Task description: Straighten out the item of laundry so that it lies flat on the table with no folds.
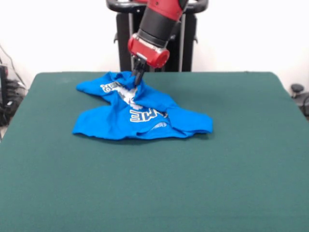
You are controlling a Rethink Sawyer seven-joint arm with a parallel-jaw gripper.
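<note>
Gripper [138, 77] down in the crumpled shirt [140, 113]; can't tell if its fingers are pinching.
We'd grab one layer and drag outward, low over the table [217, 169].

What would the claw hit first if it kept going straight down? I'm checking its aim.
Probably the blue T-shirt: the claw points down at its crumpled upper folds, seemingly touching them already, with the table beneath.

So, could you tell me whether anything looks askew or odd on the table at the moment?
Yes: the blue T-shirt lies crumpled on the green table, folded so its white lettering is broken up. The gripper is down in the cloth at its far edge.
</note>
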